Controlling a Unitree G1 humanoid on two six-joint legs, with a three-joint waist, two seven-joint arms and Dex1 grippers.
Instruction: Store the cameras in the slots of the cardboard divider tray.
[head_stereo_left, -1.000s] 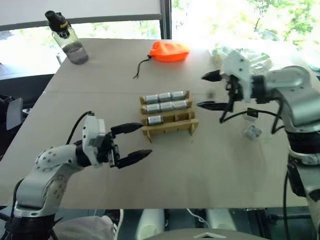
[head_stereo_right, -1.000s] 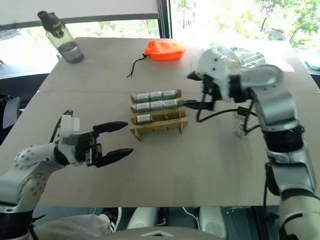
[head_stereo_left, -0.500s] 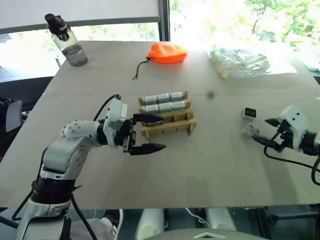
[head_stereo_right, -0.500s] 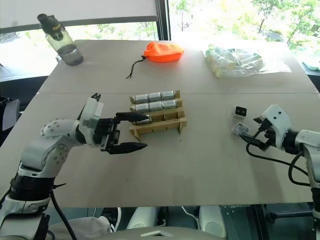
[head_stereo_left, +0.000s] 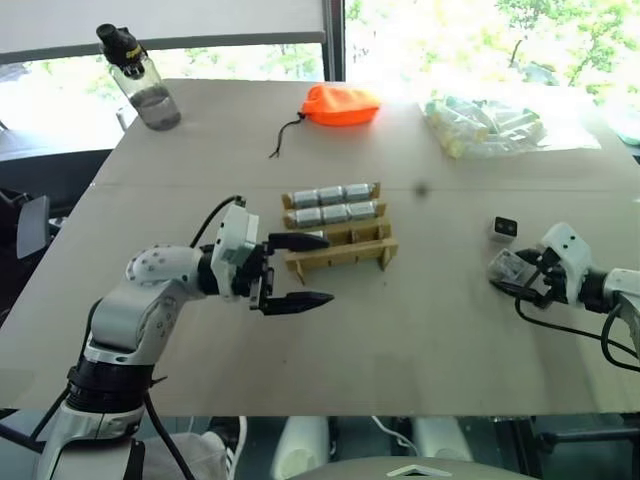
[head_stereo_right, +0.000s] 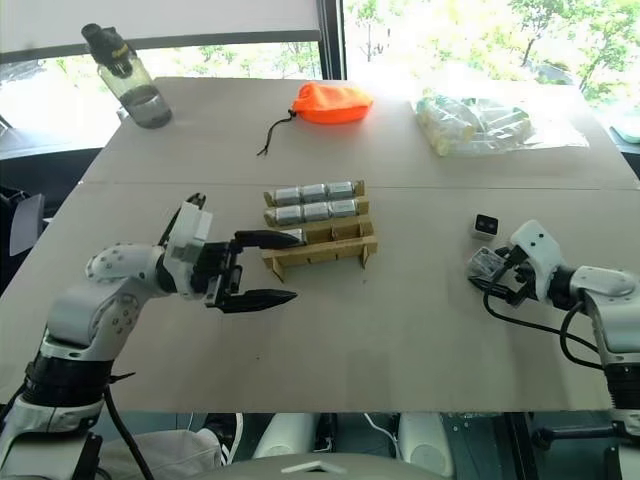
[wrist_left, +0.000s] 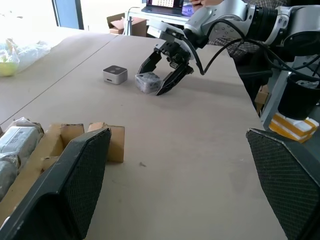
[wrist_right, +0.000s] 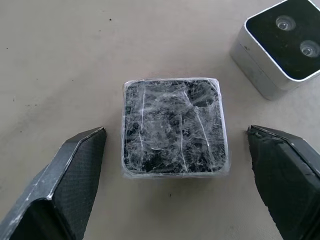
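The cardboard divider tray sits mid-table. Three wrapped cameras fill its far row and three more the row in front of it. My left gripper is open at the tray's left end, its upper finger over the third row. At the right, a camera in clear wrap lies flat on the table. My right gripper is open, one finger on each side of that camera without touching it. A bare silver camera with a black two-lens face lies just beyond. The left wrist view shows the right gripper by both loose cameras.
An orange pouch with a cord lies at the back centre. A water bottle stands at the back left. A clear plastic bag of items lies at the back right. The table's right edge is close behind my right arm.
My right arm swung from beside the tray down and to the right, and its open gripper now straddles the wrapped camera. My left gripper edged right, toward the tray's left end.
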